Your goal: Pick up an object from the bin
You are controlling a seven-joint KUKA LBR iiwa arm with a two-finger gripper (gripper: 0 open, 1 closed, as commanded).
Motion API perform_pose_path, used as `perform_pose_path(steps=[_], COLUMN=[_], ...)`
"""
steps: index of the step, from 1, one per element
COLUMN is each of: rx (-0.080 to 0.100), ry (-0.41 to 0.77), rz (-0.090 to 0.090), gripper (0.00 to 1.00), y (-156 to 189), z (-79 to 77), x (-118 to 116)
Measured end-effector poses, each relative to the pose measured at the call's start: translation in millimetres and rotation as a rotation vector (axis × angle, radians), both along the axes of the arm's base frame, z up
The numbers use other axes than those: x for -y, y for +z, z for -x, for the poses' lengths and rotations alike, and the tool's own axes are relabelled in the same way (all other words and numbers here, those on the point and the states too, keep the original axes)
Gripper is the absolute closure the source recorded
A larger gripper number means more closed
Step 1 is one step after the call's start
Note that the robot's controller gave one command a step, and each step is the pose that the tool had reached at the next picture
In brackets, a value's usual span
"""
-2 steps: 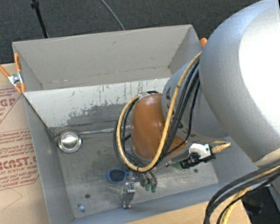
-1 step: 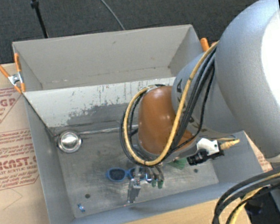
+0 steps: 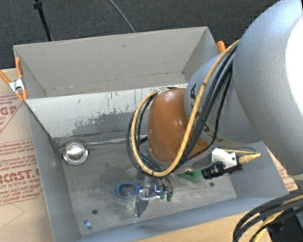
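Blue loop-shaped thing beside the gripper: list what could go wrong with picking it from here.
1. The gripper sits just right of the thin blue loop-shaped thing, which lies on the floor of the grey metal bin; it may get pushed aside rather than caught.
2. Both are near the bin's front wall, so the gripper might scrape it.

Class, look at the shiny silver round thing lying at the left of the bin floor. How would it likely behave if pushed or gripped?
The shiny silver round thing looks rounded, so a push would probably roll or slide it across the flat metal bin floor. Its mirror-like gloss suggests smooth hard metal: likely stiff and slippery to pinch.
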State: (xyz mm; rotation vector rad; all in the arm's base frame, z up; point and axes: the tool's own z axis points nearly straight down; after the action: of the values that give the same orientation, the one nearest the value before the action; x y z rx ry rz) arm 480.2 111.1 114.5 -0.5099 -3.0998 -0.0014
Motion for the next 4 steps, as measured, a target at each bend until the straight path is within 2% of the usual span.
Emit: perform_pose_path(steps=[1,2,3,4], rx=[0.004,0.001,-0.006,0.004], ry=[-0.128,-0.127,-0.125,-0.124], rz=[0.0,0.0,-0.003,-0.001], gripper=[0.0,0.0,1.0,1.0], y=[-43.2,-42.1,-41.1,14.9], z=[-0.7,-1.3,0.0,-0.9], x=[-2.0,-2.2,-4.3,-5.4])
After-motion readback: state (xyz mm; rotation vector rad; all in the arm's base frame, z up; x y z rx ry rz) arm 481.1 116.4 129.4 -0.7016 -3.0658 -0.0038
